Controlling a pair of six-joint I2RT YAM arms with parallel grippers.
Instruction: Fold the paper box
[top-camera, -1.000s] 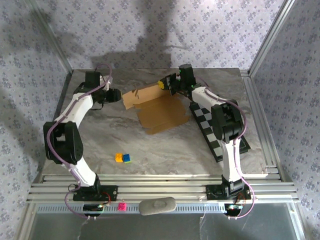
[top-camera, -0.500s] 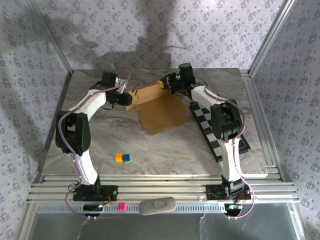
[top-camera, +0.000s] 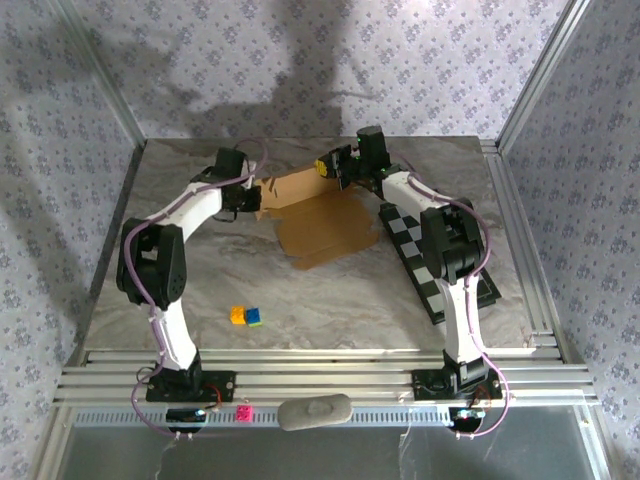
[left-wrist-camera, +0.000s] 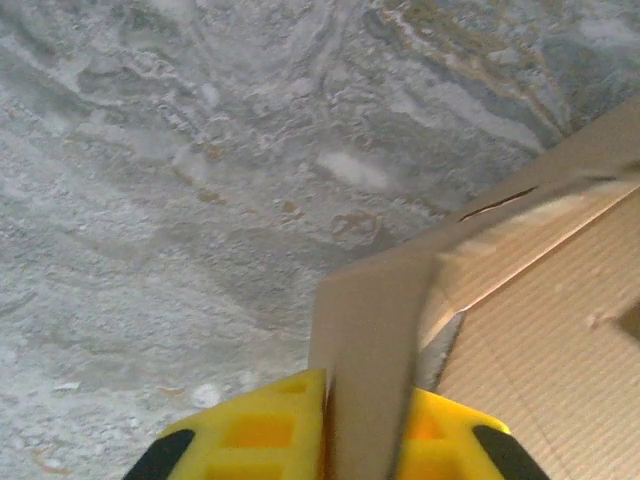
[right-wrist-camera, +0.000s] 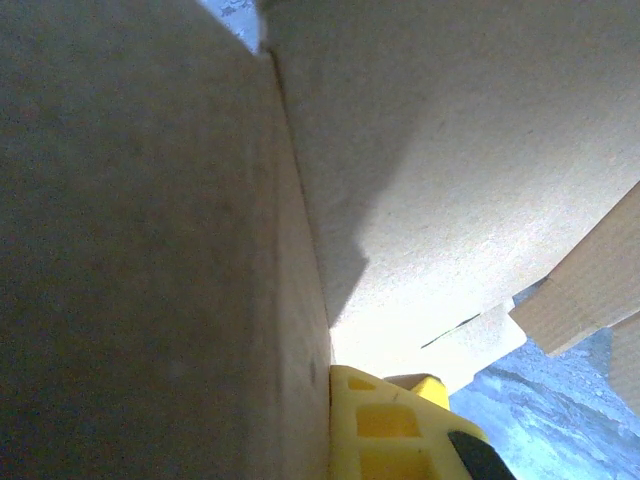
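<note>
Top external view has the paper box (top-camera: 325, 228) lying half-open on the surface (top-camera: 200, 280), up near the middle of the far edge. Left tool (top-camera: 254, 193) is clenched on the flap at the box's left end; left wrist view shows its yellow fingers (left-wrist-camera: 250, 430) pinching that cardboard. Right tool (top-camera: 332, 170) is clamped on the raised back wall's right end.

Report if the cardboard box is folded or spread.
Mostly spread: the tan cardboard box lies flat on the marble table, far panel tilted up, left hand and right hand shut on its flaps.
</note>
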